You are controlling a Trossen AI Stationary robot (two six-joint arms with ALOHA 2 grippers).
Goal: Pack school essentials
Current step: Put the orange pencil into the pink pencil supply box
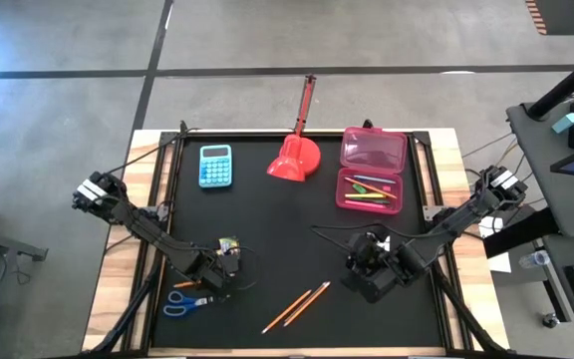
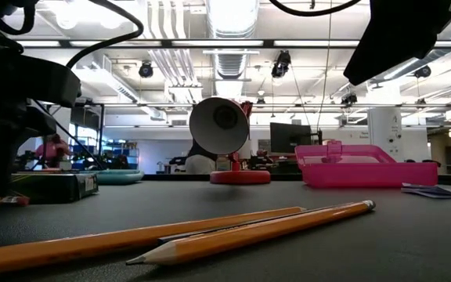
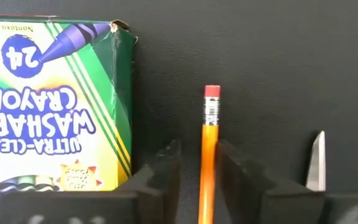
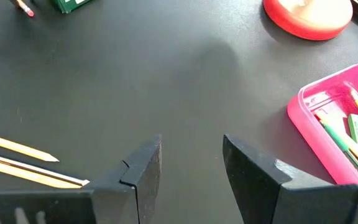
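Note:
An orange pencil (image 3: 209, 162) with a pink eraser lies on the black mat beside the green and yellow crayon box (image 3: 55, 106), which lies flat. My left gripper (image 1: 222, 267) is down at the mat's near left, open around this pencil. The blue-handled scissors (image 1: 182, 302) lie just nearer, and a blade tip (image 3: 316, 163) shows beside the fingers. Two more orange pencils (image 1: 297, 307) lie side by side near the mat's front middle. My right gripper (image 4: 191, 168) hangs open above the mat at the near right, with nothing between its fingers. My left gripper has the orange pencil between its two fingers (image 3: 232, 168), on the shaft a short way back from the eraser end (image 3: 211, 99). The fingers come from above, pointing down, and lie across the pencil. The pencil lies flat on the mat.
An open pink pencil case (image 1: 372, 170) at the far right holds several pens and pencils. A red desk lamp (image 1: 295, 155) and a light-blue calculator (image 1: 215, 165) stand along the far edge. Bare mat lies between the two grippers.

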